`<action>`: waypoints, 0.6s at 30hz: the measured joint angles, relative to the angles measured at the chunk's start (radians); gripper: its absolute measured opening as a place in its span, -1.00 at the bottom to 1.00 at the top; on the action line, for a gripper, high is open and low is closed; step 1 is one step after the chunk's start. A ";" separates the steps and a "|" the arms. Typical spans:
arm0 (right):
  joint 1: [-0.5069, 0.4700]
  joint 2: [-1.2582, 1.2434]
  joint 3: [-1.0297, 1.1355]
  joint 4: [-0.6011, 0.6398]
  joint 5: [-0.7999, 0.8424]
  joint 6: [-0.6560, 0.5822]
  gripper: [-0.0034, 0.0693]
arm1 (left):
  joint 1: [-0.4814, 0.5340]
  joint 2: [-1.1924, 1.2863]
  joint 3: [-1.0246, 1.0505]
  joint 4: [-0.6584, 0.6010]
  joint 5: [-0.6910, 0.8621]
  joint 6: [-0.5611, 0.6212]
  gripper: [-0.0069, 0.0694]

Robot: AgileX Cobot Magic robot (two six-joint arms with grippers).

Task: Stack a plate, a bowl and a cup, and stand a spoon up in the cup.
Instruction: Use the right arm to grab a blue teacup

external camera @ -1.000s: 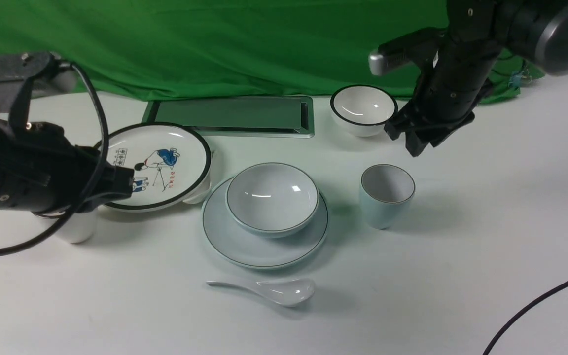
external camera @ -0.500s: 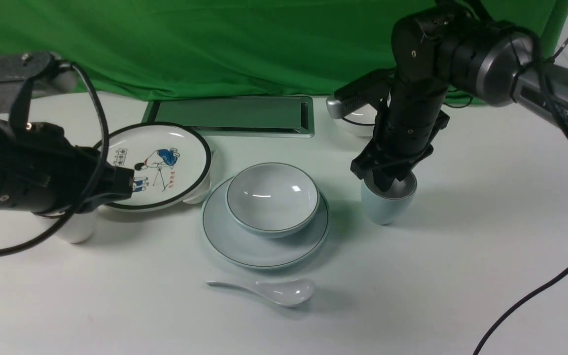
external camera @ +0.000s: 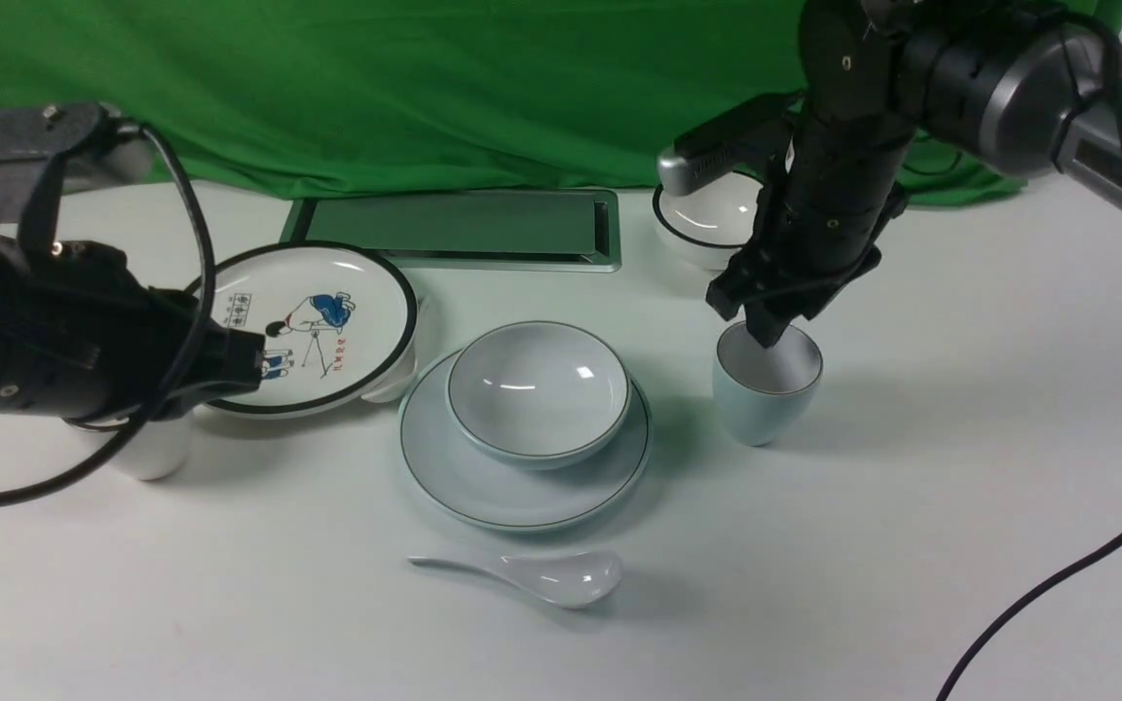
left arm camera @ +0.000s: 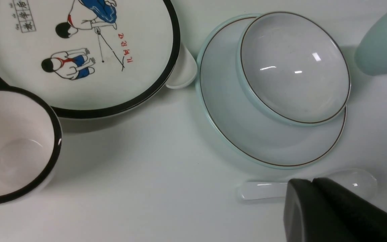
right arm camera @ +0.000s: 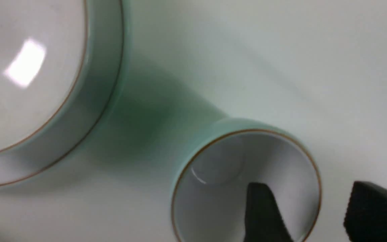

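The pale blue bowl (external camera: 537,389) sits in the pale blue plate (external camera: 483,492) at the table's middle. To their right stands the pale blue cup (external camera: 761,409). My right gripper (external camera: 766,329) hangs open just over its rim. In the right wrist view one finger (right arm camera: 260,208) is over the inside of the cup (right arm camera: 213,161) and the other finger (right arm camera: 371,208) is outside, neither touching the wall. The white spoon (external camera: 551,574) lies flat in front of the plate. My left gripper (left arm camera: 312,180) is shut and empty, at the far left.
A cartoon plate (external camera: 327,321) with a black rim sits left of the stack. A white cup (external camera: 152,450) stands under my left arm. A black-rimmed white bowl (external camera: 712,219) is behind my right arm. A grey metal hatch (external camera: 464,229) lies at the back, a black cable (external camera: 1058,584) at front right.
My right gripper came down from the back right to the cup, dipped a finger into it, and now sits slightly higher at the rim. The left arm has not moved.
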 joint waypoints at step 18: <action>-0.011 0.036 -0.058 -0.007 0.056 -0.016 -0.70 | 0.000 0.000 0.000 -0.010 -0.001 0.000 -0.89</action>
